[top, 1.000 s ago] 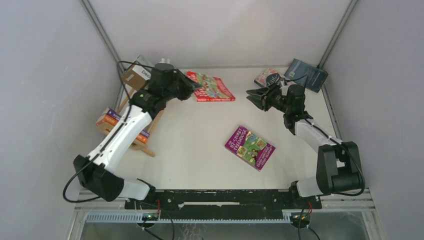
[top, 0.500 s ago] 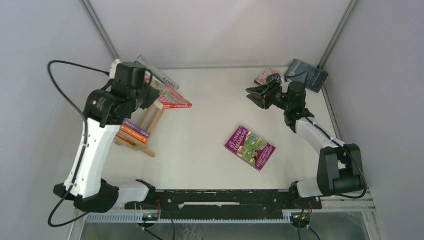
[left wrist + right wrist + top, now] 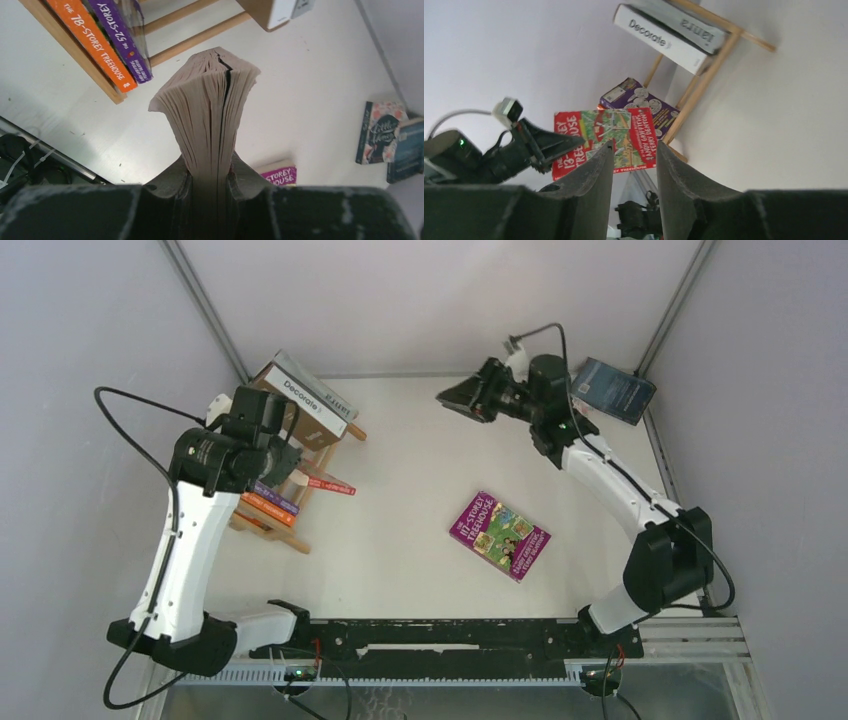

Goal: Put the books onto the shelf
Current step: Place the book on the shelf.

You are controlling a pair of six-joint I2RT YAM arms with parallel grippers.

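Observation:
My left gripper [image 3: 287,458] [image 3: 210,167] is shut on the red illustrated book [image 3: 326,483] [image 3: 604,140], held on edge beside the shelf [image 3: 300,465] with its page block [image 3: 207,95] fanning out from the jaws. On the shelf's top lie a brown book [image 3: 300,400] [image 3: 659,37] and a grey one [image 3: 684,20]. Orange [image 3: 92,42] and purple [image 3: 120,40] books sit lower down. A purple book [image 3: 498,535] lies mid-table. My right gripper [image 3: 447,399] [image 3: 634,145] hangs open and empty at the back, facing the shelf.
A dark blue book [image 3: 613,390] [image 3: 407,150] leans in the far right corner, with a small patterned book [image 3: 380,132] beside it. Grey walls close in the table on three sides. The black base rail [image 3: 430,635] runs along the near edge.
My left arm carried the red book from the back middle of the table over to the shelf. My right arm rose and swung left, away from the corner books.

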